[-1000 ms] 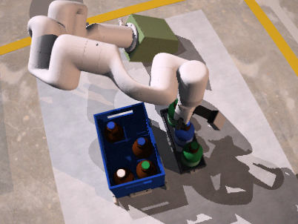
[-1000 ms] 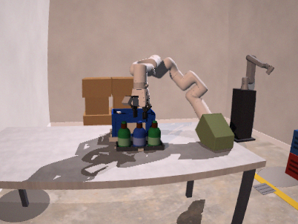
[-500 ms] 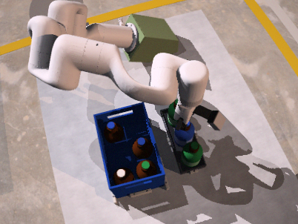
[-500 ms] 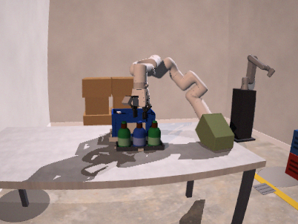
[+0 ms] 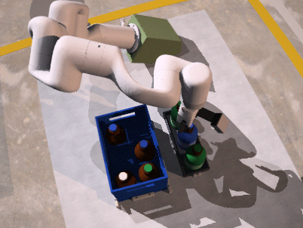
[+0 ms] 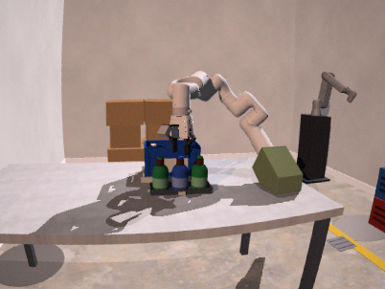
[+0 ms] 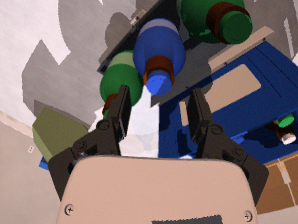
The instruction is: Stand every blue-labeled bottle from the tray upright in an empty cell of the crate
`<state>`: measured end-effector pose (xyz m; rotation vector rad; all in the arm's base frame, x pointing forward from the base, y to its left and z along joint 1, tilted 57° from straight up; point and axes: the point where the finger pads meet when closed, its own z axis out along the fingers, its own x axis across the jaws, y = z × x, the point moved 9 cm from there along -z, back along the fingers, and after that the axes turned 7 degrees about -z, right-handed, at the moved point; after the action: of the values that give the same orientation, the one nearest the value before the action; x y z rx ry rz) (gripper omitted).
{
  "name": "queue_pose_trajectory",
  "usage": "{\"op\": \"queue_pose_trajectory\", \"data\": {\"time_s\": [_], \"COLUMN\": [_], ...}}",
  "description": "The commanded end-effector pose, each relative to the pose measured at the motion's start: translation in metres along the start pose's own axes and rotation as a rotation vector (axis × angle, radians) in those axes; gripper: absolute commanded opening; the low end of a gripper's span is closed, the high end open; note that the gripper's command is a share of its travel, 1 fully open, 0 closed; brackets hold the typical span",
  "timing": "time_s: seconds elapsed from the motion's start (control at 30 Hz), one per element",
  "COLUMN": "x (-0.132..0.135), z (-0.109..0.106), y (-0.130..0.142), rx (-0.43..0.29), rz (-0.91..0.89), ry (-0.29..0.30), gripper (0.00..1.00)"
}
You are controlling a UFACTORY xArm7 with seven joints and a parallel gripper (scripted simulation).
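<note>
Nearest the wrist camera, the hand (image 7: 158, 119) hangs spread, gripping nothing, its fingers straddling the air just above the blue-labeled bottle (image 7: 160, 48). That bottle stands upright, long axis vertical, cap up, in the middle of the tray (image 5: 174, 145), between two green-labeled bottles (image 5: 195, 155). It looks rigid and smooth, likely slippery and top-heavy when lifted; the narrow neck below the cap seems the safest hold. Beyond the tray, just beside it on the worktop (image 6: 57, 191), sits the blue crate (image 5: 102, 128) holding four bottles.
</note>
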<state>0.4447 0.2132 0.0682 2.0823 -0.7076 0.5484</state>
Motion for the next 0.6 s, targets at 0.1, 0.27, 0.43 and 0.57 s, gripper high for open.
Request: {"op": "queue_pose_trajectory", "data": {"time_s": [0.1, 0.27, 0.43, 0.57], "x": [0.000, 0.000, 0.000, 0.000], "z": [0.004, 0.007, 0.013, 0.018], "y": [-0.001, -0.001, -0.001, -0.001], "rx": [0.005, 0.005, 0.005, 0.005], "rz": [0.000, 0.000, 0.000, 0.000], "ry": [0.000, 0.000, 0.000, 0.000], "gripper": [0.65, 0.65, 0.65, 0.65]}}
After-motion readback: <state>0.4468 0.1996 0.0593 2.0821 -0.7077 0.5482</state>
